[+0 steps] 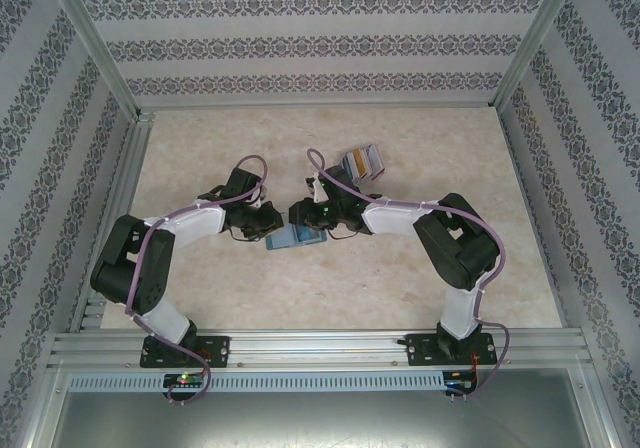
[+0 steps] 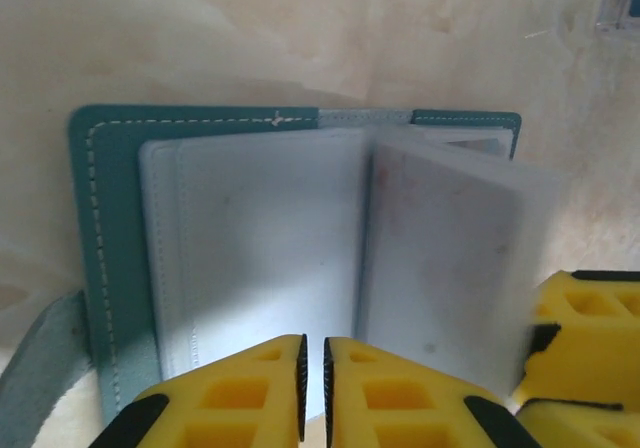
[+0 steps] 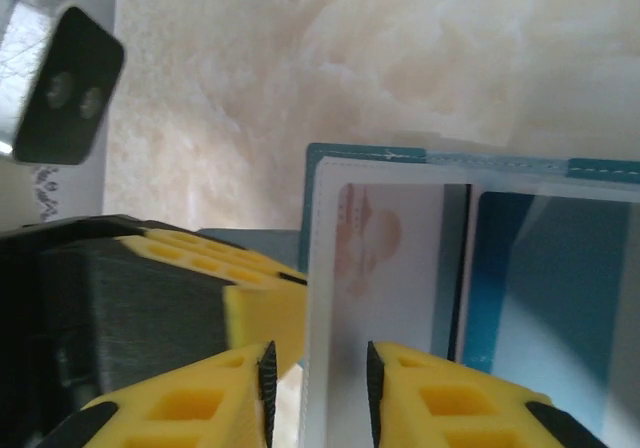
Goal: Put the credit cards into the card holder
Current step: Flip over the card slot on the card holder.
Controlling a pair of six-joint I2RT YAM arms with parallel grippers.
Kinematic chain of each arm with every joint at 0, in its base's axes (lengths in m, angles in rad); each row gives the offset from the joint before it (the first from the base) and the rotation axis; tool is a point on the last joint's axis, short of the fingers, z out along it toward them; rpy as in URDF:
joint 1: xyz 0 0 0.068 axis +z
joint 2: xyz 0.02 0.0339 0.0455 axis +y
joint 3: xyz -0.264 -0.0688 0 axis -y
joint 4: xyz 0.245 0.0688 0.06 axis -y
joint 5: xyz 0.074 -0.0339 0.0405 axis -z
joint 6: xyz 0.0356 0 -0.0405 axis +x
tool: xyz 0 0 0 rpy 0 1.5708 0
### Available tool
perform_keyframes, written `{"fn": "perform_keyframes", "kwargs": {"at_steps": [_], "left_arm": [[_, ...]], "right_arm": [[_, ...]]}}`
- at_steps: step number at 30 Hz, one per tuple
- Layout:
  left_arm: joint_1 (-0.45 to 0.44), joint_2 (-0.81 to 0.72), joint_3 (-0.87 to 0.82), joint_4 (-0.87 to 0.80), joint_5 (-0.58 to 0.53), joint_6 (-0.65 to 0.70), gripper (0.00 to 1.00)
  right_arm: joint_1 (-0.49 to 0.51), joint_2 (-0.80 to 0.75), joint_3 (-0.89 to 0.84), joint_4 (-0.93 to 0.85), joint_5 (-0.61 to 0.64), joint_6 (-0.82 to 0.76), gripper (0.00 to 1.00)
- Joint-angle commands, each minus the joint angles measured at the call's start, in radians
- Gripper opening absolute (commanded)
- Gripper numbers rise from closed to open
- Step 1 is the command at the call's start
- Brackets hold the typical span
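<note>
Top external view: you have both arms folded in over the middle of the table [image 1: 250, 303], with the left gripper [image 1: 268, 224] and right gripper [image 1: 306, 215] meeting at the card holder [image 1: 296, 238], which lies open and flat just near of them. The credit cards [image 1: 362, 161] sit fanned on the far side, near the right arm's wrist and apart from the holder. None is in a gripper, so I judge this to be the opening-and-bracing step, not loading. The surface is pale marbled board, bare apart from these items, boxed in by an aluminium frame [image 1: 320, 343] and patterned walls [image 1: 300, 53]. Left wrist view: your left gripper [image 2: 312, 378] is closed to a slit at the near edge of the clear sleeves [image 2: 260, 238]. I cannot tell whether a sleeve edge is pinched. Its position suggests it pins the left half down while the right leaf [image 2: 450, 258] stands raised. Right wrist view: your right gripper [image 3: 318, 388] is narrowly parted, straddling the edge of a sleeve that shows a pale card with reddish print [image 3: 365, 233]. Contact cannot be confirmed. The likely purpose is to separate a leaf and expose a pocket. The sleeves are thin, so expect slippage.
</note>
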Motion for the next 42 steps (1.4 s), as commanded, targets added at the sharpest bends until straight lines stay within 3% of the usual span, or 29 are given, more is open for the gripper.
{"fn": "perform_keyframes", "kwargs": {"at_steps": [1, 12, 19, 42], "left_arm": [[0.001, 0.005, -0.002, 0.055, 0.022, -0.015, 0.14], [0.009, -0.011, -0.004, 0.040, 0.016, -0.007, 0.13], [-0.002, 0.006, 0.030, 0.071, 0.056, -0.033, 0.13], [-0.089, 0.168, 0.195, 0.054, 0.084, -0.035, 0.14]], "right_arm": [[0.002, 0.010, -0.002, 0.078, -0.052, 0.037, 0.31], [-0.012, -0.021, -0.012, -0.052, 0.070, -0.026, 0.35], [-0.047, -0.089, -0.079, -0.044, 0.124, -0.022, 0.35], [-0.220, -0.289, -0.204, -0.122, 0.152, -0.090, 0.35]]}}
